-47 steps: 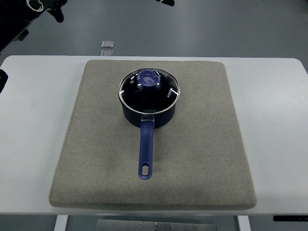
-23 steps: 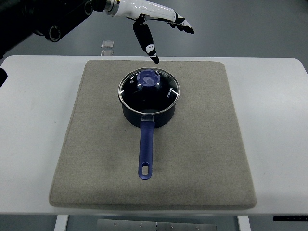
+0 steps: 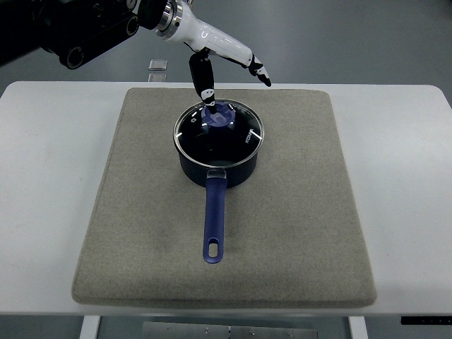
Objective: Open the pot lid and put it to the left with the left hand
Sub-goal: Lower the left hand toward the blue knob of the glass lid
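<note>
So that's one blue pot point(image 3: 219, 152) with one glass lid point(image 3: 219, 131) and one long handle point(image 3: 215, 222), one grey mat point(image 3: 296, 233), one white table point(image 3: 42, 212), one robot hand point(image 3: 215, 56), and one small clear thingy point(image 3: 158, 65) just behind the mat.

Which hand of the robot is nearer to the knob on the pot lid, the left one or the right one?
Left. The left hand is just behind the knob, its thumb reaching down to the knob's far edge. The right hand is not in view.
</note>
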Robot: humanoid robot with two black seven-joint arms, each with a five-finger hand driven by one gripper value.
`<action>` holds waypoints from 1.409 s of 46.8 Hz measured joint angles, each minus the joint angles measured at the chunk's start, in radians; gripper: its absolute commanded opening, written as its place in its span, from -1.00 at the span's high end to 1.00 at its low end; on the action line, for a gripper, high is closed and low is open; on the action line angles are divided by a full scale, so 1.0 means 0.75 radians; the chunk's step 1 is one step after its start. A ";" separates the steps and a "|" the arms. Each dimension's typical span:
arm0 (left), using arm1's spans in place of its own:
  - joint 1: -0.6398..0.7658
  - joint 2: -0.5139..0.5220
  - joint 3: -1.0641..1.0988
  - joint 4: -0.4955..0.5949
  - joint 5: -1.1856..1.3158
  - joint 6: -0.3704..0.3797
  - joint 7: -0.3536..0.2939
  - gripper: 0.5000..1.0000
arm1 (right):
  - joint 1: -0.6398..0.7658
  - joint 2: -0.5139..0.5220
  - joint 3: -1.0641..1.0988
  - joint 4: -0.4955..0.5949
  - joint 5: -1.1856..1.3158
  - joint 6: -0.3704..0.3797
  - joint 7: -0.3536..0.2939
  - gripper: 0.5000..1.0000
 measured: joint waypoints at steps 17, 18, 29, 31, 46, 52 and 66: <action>0.080 -0.001 -0.084 0.082 -0.095 0.081 0.000 -0.90 | 0.000 0.000 0.000 0.000 0.000 0.000 0.000 -0.67; 0.086 0.001 -0.085 0.084 -0.096 0.107 0.000 -0.90 | 0.000 0.000 0.000 0.000 0.000 0.000 0.000 -0.67; 0.100 0.014 -0.084 0.121 -0.101 0.229 0.000 -0.90 | 0.000 0.000 0.000 0.001 0.000 0.000 0.000 -0.67; 0.100 0.014 -0.086 0.122 -0.111 0.229 0.000 -0.90 | 0.000 0.000 0.000 0.000 0.000 0.000 0.000 -0.67; 0.073 -0.002 -0.071 0.123 -0.124 0.228 0.000 -0.90 | -0.001 0.000 0.000 0.000 0.000 0.000 0.000 -0.67; 0.065 -0.019 -0.069 0.124 -0.122 0.228 0.000 -0.90 | 0.000 0.000 0.000 0.000 0.000 0.000 0.000 -0.67; 0.065 -0.084 0.096 0.127 -0.114 0.223 0.000 -0.85 | 0.000 0.000 0.000 0.000 0.000 0.000 0.000 -0.67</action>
